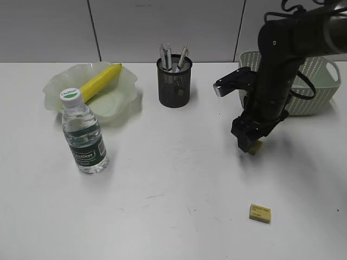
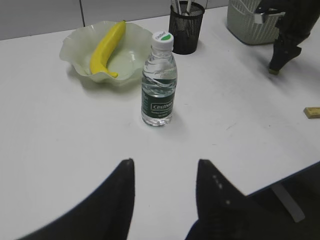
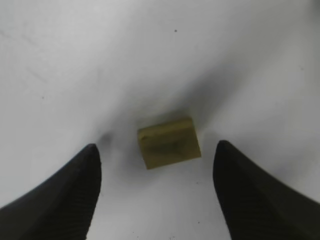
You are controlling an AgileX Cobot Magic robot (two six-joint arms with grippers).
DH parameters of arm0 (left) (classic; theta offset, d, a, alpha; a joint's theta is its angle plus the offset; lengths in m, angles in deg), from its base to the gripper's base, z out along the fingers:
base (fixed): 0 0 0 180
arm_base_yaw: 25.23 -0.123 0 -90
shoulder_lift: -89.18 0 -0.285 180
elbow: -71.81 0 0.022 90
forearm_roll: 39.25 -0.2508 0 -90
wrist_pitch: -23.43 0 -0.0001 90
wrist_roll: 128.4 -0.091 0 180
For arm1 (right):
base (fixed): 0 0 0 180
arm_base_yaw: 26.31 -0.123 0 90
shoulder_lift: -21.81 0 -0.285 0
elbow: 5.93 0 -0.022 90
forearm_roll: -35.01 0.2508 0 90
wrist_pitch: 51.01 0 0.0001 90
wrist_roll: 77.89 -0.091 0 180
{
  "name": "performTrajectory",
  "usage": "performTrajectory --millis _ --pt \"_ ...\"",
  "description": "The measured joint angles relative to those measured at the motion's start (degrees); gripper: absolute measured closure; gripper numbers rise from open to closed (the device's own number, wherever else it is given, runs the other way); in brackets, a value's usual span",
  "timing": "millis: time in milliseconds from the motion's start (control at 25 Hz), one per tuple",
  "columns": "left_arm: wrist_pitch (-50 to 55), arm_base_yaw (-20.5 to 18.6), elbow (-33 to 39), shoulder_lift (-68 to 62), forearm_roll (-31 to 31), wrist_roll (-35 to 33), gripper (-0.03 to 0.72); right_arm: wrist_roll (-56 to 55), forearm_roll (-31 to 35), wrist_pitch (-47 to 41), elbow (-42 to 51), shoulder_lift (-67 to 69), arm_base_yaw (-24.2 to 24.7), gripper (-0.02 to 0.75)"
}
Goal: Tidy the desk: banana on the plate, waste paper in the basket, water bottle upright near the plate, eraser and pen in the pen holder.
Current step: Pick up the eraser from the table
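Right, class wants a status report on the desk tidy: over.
Left gripper open, idle. Right gripper open, jaws straddling an eraser on the table. Second eraser lies nearer the front edge. Nothing in the way.

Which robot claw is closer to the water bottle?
The left. The left claw sits open near the table's front edge, facing the water bottle with bare table between. The right claw is far across the table, open over a small eraser.

The banana lies in the pale green plate. The water bottle stands upright beside it. Pens stand in the mesh holder. One yellow eraser lies flat on the table.
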Motion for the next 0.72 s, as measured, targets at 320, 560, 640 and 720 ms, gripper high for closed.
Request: performTrajectory --millis 320,560,640,720 --pt "0.0 0.0 0.0 0.0 0.0 0.0 0.379 0.63 0.06 -1.91 -2.37 4.34 0.71 0.187" --pt "0.0 0.0 0.0 0.0 0.0 0.0 0.379 0.7 0.45 -1.87 -2.54 5.16 1.44 0.213" --pt "0.0 0.0 0.0 0.0 0.0 0.0 0.379 1.3 1.06 -1.87 -2.54 5.55 1.44 0.225" --pt "0.0 0.0 0.0 0.0 0.0 0.0 0.379 1.58 1.44 -1.87 -2.54 5.55 1.44 0.259"
